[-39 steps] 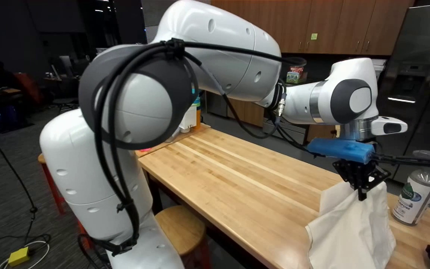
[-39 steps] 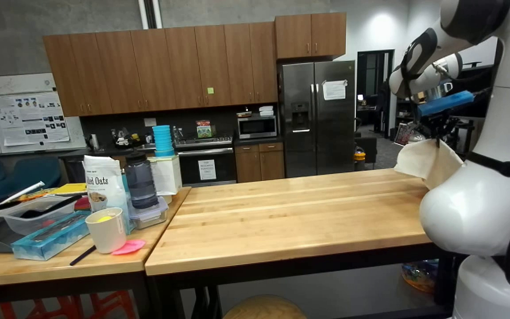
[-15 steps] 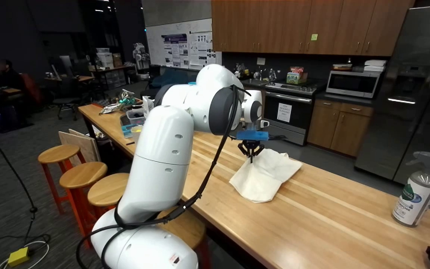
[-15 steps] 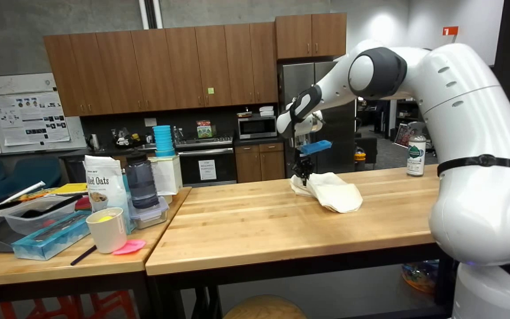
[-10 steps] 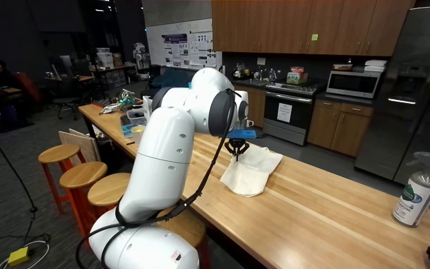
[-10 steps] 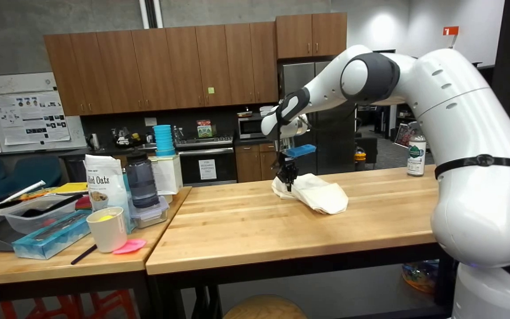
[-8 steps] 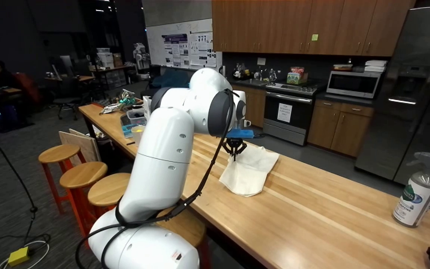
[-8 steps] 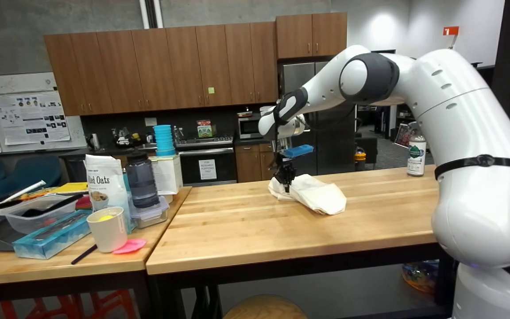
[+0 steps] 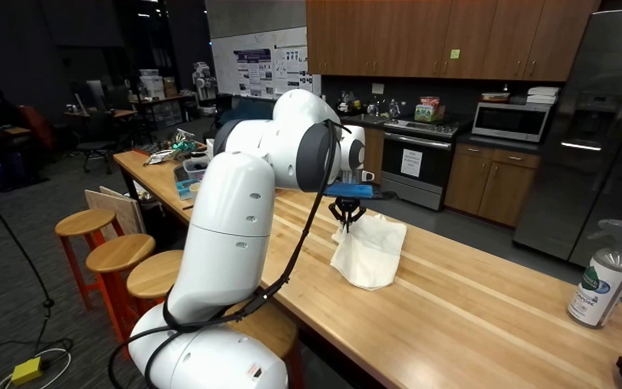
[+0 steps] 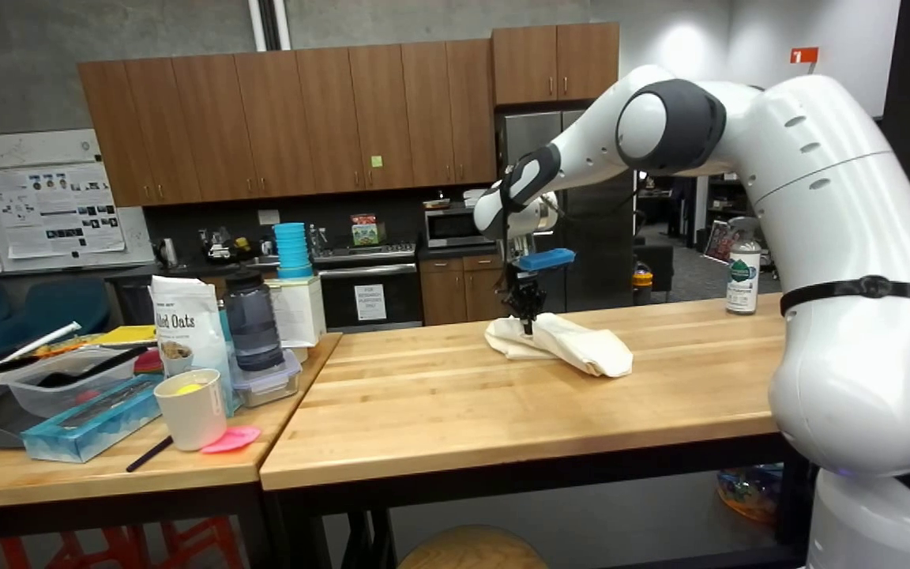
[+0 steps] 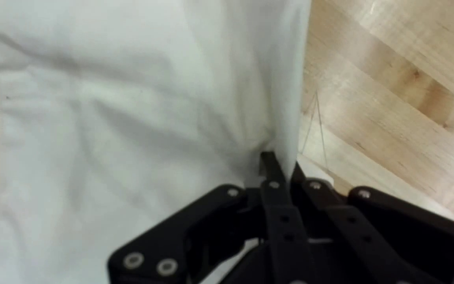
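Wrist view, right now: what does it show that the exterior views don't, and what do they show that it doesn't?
Only the wrist view: a ridge of the cream cloth pinched between the black fingertips, seen close up, and a small dark knot in the wooden tabletop.

Only the exterior views: the white arm, the spray bottle, the fridge and the blue cover above the pincer.

Shared: the pincer at the cream cloth, and the wooden tabletop under it.
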Available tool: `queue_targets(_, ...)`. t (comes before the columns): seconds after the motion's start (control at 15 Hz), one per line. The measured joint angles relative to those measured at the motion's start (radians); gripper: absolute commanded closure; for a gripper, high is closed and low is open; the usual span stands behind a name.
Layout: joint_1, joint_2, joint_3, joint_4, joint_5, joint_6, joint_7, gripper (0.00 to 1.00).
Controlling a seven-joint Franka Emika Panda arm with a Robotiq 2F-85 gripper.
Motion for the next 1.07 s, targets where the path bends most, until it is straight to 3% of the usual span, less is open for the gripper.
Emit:
queue_targets(0.47,-0.045,-0.155,-0.091,-0.178,0.008,0.049,0.165,0.99)
queue_targets(1.07,-0.144,-0.293,-0.201,-0.327,0.008,0.178,0.259,0.99)
